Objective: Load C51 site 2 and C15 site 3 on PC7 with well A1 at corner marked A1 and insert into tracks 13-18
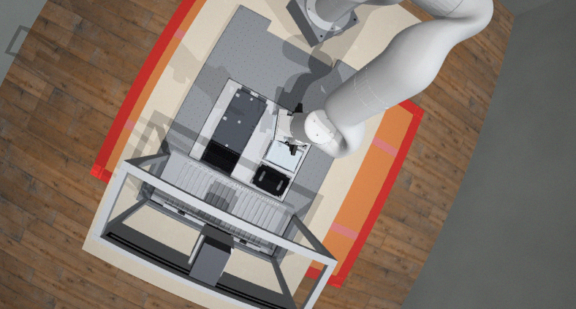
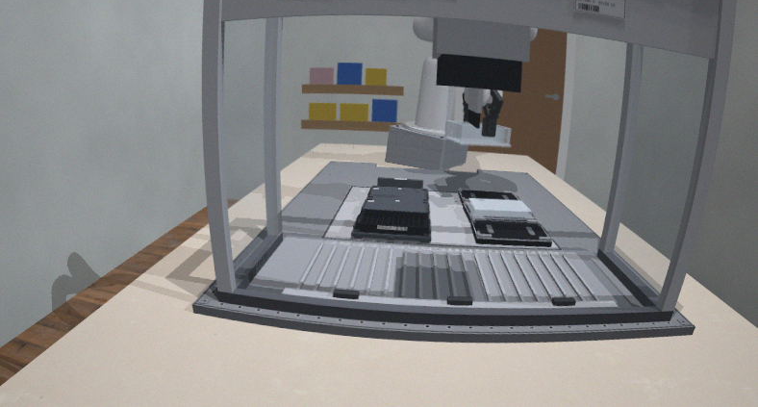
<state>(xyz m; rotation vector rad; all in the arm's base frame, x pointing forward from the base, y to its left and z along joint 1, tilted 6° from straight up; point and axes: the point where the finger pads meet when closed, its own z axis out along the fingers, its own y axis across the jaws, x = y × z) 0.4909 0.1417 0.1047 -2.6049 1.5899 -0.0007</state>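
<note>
I saw the gripper [image 2: 482, 118] raised above the near end of the nest row, its dark fingers [image 2: 492, 116] pinching the pale deep-well block [image 2: 477, 132] across its width. The block was a chunky, light grey rectangular slab, held level and clear of the deck. Below it, in the top view, the middle nest held a flat white plate [image 1: 283, 154] with a smooth, bright face. The far nest [image 1: 270, 179] beside the rails showed as a black rectangular frame with two slots; I could not tell whether a plate lay in it. The carrier [image 1: 237, 126], a long matte charcoal tray, lay on the light apron [image 1: 257, 145] in front of the ribbed grey rails [image 2: 530, 276], with a black finely gridded plate [image 1: 219, 157] on its rail-side end.
</note>
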